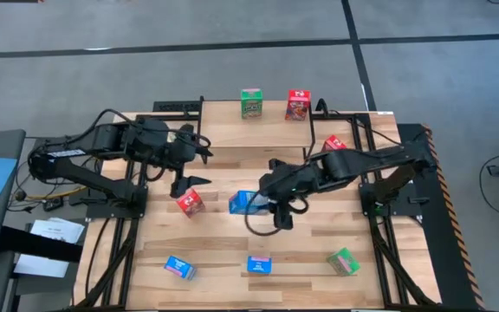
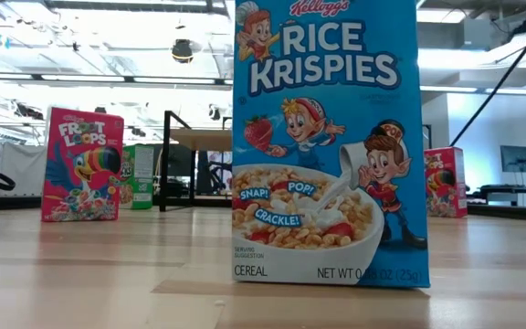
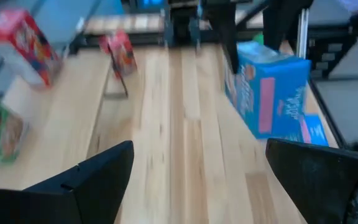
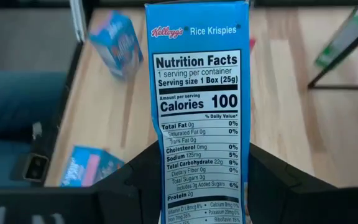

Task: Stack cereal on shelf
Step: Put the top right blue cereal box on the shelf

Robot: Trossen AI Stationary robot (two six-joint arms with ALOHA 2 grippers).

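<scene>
High view: I see my right gripper near the middle of the table, jaws pinching a blue Rice Krispies box. My left gripper hangs over the table's left part, jaws spread, well above a red box lying there; I hold nothing with it. The shelf sits at the far edge, with a green box and a red Froot Loops box standing on it. Another red box lies beside the shelf's right end. Along the near edge: two blue boxes and a second green box.

Low view: one near-edge blue box stands upright right before the lens and fills the middle. A red Froot Loops box stands to its left, a green one behind that. The shelf's board and black legs show farther back. A red box stands at right.

Left wrist view: my two fingers stand wide apart with bare wood between. Beyond them, the held blue box sits in the other arm's grip.

Right wrist view: my fingers clamp both sides of the blue box, nutrition panel facing me. Two blue boxes lie on the table beyond.
</scene>
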